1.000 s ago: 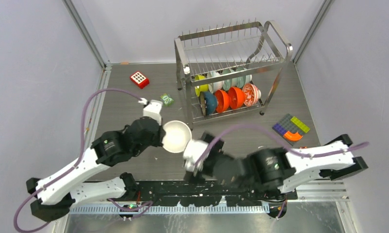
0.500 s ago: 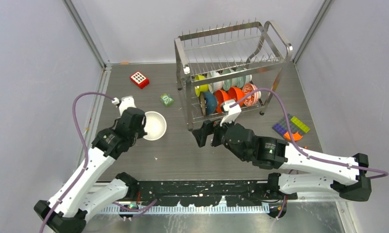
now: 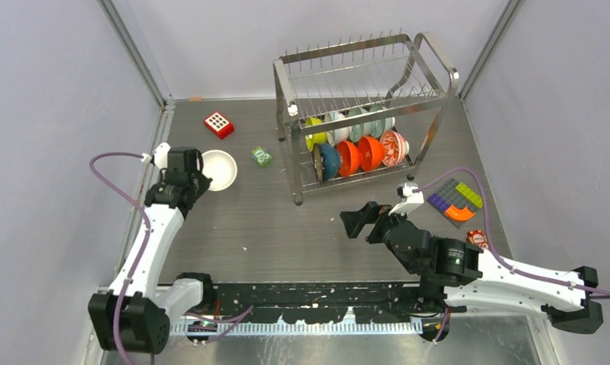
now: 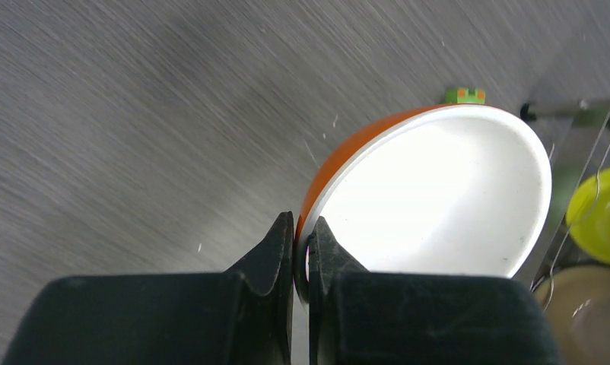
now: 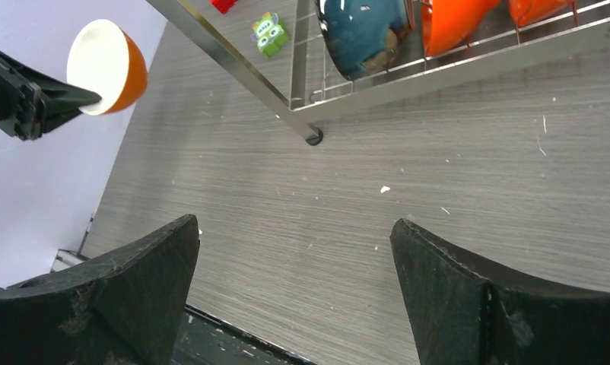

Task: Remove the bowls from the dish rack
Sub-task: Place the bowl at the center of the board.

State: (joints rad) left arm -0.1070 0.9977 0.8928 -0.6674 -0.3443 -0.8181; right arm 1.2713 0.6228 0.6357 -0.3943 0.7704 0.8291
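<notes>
**A:** How does the dish rack (image 3: pixel 280 84) sit?

**B:** At the far side of the table (image 3: pixel 271 236), with its long axis running left to right and the right end a little farther back. The bowls stand on edge in two rows on its lower tier, among them a lime-yellow one (image 3: pixel 314 131), a dark blue one (image 3: pixel 326 161) and a patterned one (image 3: pixel 394 147).

**A:** And the arms?

**B:** The left arm (image 3: pixel 146 247) stretches forward along the table's left edge. The right arm (image 3: pixel 507 274) lies low, reaching in from the right toward the middle.

**A:** Is anything held?

**B:** The left gripper (image 4: pixel 302 228) is pinched tight on the rim of an orange bowl (image 4: pixel 431 198), one finger inside and one outside. The bowl juts away from the fingers, its white inside tilted upward. It is well left of the rack, near the red block (image 3: pixel 219 124).

**A:** And the right gripper (image 5: pixel 293 224)?

**B:** Its jaws are spread wide with nothing between them, over bare table in front of the rack.
</notes>
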